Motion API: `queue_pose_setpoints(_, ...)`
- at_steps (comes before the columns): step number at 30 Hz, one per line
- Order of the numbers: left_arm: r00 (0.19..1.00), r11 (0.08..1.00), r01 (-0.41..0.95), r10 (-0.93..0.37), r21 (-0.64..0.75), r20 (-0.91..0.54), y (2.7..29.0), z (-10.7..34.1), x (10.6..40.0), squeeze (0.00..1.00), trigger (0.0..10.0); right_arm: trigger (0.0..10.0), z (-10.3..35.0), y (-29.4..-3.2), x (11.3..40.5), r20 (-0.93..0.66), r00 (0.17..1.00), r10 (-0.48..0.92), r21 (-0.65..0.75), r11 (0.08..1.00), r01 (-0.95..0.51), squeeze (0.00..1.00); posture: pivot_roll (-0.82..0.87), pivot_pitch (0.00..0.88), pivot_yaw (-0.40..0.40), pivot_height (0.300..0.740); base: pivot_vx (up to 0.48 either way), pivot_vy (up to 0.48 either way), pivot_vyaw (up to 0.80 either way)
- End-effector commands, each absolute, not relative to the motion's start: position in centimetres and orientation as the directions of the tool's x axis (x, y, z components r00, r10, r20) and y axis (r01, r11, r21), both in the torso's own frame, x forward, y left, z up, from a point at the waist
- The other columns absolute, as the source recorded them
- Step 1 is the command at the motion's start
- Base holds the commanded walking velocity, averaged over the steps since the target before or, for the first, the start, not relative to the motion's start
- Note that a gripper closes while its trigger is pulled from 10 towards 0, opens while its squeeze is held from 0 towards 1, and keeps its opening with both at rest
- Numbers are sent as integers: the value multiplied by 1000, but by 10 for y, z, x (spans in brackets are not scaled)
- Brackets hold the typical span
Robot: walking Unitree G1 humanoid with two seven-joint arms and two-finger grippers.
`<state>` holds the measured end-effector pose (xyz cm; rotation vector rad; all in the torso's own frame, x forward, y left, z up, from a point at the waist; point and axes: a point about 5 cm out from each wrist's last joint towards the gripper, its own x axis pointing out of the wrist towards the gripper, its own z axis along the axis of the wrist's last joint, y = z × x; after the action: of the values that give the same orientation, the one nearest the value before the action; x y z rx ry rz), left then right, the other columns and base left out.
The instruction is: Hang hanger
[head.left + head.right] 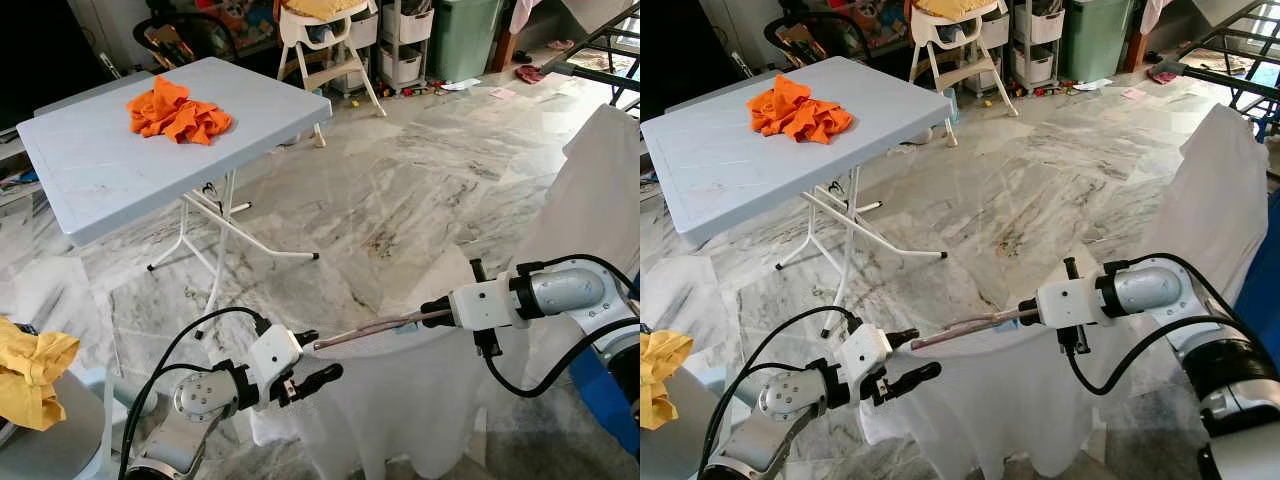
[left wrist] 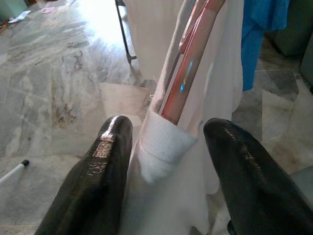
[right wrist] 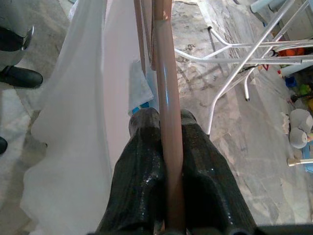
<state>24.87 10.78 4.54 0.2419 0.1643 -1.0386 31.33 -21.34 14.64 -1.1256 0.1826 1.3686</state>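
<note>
While right gripper clamped hanger, left gripper gaped wide astride garment; level carry advisable.

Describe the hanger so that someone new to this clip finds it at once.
Start at the white garment draped low between the two arms. The hanger is the thin pinkish-brown bar along its top edge, pinched by the right gripper. It is the one rigid, coloured line against white cloth.
</note>
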Motion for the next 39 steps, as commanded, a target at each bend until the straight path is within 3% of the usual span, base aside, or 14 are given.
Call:
queue_pose_setpoints(1,506,490,862,-824,126,-256,113,47,249,0,0,10000,154,-206,314,-656,273,704,-554,-203,-808,0,-124,0,109,740,0,0,0)
queue_pose_setpoints(13,502,475,865,-816,163,-287,115,42,249,0,0,10000,155,-200,312,-620,255,742,-548,-177,-818,0,-124,0,110,740,0,0,0)
queue_pose_setpoints(20,635,576,769,-736,277,-233,124,54,270,0,0,10000,163,-196,320,-557,328,763,-607,-106,-787,0,-124,0,111,740,0,0,0)
queue_pose_setpoints(29,663,592,744,-714,310,-226,129,57,278,0,0,10000,172,-192,329,-508,390,768,-668,-66,-741,0,-123,0,112,740,0,0,0)
queue_pose_setpoints(33,648,580,757,-725,300,-232,129,56,278,0,0,10000,172,-191,330,-506,395,767,-677,-70,-733,0,-119,0,114,740,0,0,0)
queue_pose_setpoints(39,561,516,827,-783,223,-269,123,49,266,0,0,10000,172,-189,330,-513,388,766,-684,-93,-723,0,-117,0,116,740,0,0,0)
